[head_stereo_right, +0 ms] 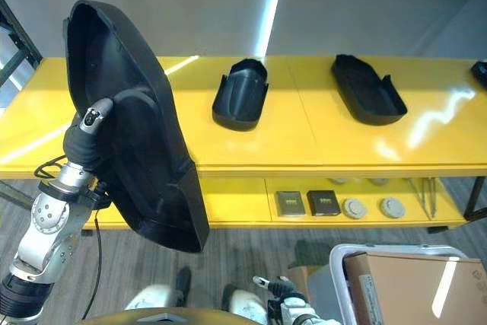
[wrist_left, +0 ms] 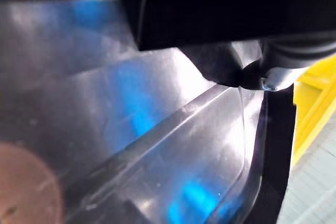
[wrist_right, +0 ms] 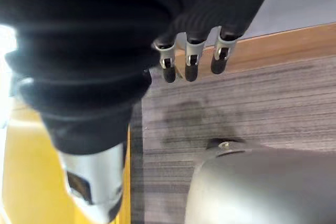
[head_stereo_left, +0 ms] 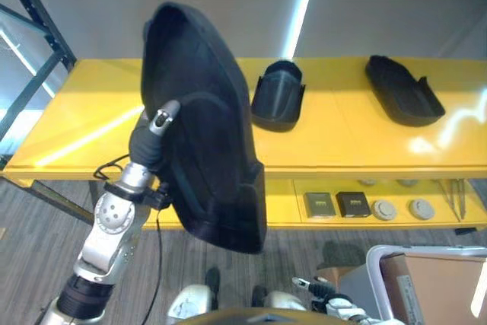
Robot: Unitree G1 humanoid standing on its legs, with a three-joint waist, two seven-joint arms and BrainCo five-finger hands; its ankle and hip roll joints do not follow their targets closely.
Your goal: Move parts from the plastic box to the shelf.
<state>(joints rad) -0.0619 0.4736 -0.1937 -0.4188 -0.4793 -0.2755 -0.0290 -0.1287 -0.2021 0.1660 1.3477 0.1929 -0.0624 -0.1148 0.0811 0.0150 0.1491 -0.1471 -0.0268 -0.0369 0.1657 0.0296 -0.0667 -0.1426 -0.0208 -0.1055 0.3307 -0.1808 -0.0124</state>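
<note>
The left hand held a large black shell part upright in front of the yellow shelf, its thumb hooked over the part's near face and the rest of the fingers hidden behind it. In the left wrist view the glossy inner surface of that part lay right against the camera, with a dark fingertip pressed onto it, so the hand appeared clamped on the part, though the fingers behind could not be made out clearly. The part's lower end hung below the shelf's top board and its upper end rose above it.

On the top board lay a short black curved part near the middle and a longer black tray-like part well apart to its right. On the lower board sat two dark square parts side by side and two round grey parts just beside them.

The plastic box stood on the floor at lower right, a cardboard box inside it.

The right hand hung low over the grey floor, fingers relaxed and straight, holding nothing
</note>
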